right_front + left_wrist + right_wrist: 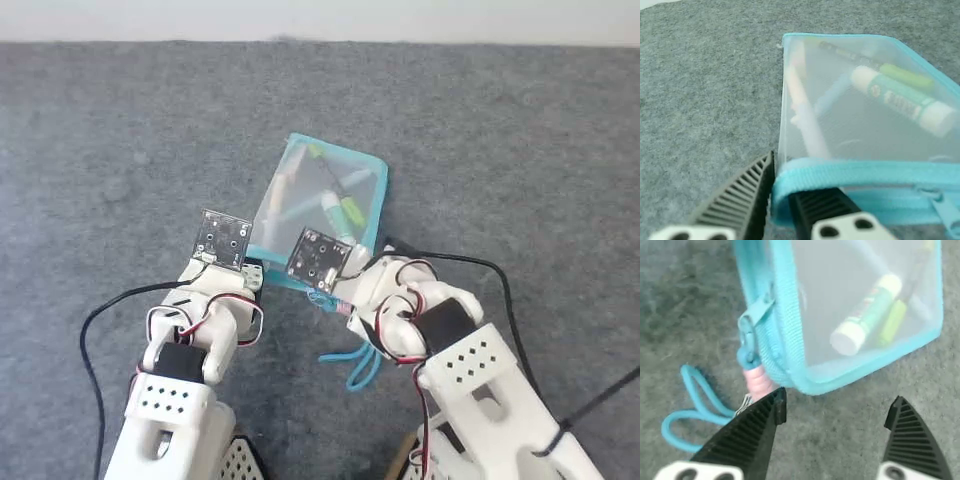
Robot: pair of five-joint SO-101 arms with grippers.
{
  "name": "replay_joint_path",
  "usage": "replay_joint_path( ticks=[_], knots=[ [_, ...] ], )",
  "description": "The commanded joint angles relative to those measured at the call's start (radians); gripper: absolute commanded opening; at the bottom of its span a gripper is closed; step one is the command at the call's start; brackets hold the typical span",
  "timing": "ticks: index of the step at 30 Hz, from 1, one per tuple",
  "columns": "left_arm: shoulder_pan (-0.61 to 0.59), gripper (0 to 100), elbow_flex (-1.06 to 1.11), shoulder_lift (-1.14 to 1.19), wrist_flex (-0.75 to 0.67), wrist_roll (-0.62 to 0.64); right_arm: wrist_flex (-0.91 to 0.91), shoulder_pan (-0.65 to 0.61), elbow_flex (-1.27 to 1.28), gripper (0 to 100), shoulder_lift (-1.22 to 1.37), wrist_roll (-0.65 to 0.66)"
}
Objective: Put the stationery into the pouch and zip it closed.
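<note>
At the pouch's point(320, 205) seven o'clock corner, the left end effector point(780, 180) clamps its edge; at five o'clock, the right end effector point(839, 396) hangs open

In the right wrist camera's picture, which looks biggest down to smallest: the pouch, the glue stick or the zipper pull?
1. pouch, by far.
2. glue stick.
3. zipper pull, nearly as long as the stick but much thinner.

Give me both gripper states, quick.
Left gripper: shut on the pouch, clamping its teal zipper edge.
Right gripper: open, holding nothing, jaws spread wide just off the pouch's corner.
</note>
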Motion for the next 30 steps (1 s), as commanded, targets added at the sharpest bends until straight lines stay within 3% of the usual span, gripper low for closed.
replay_joint_path(
  ticks=[1, 17, 21, 30],
  knots=[
    [-0.005, 1, -0.084, -0.012, 0.003, 0.023, 0.027, -0.036, -0.006, 32.4, -0.039, 0.038],
    [-0.005, 1, -0.166, -0.018, 0.110, 0.023, -0.133, -0.047, 0.107, 32.2, -0.044, 0.068],
    [-0.005, 1, -0.168, -0.018, 0.114, 0.023, -0.176, -0.047, 0.106, 32.2, -0.044, 0.014],
    [-0.003, 1, -0.168, -0.018, 0.115, 0.023, -0.199, 0.035, 0.034, 32.1, -0.044, -0.005]
  ],
)
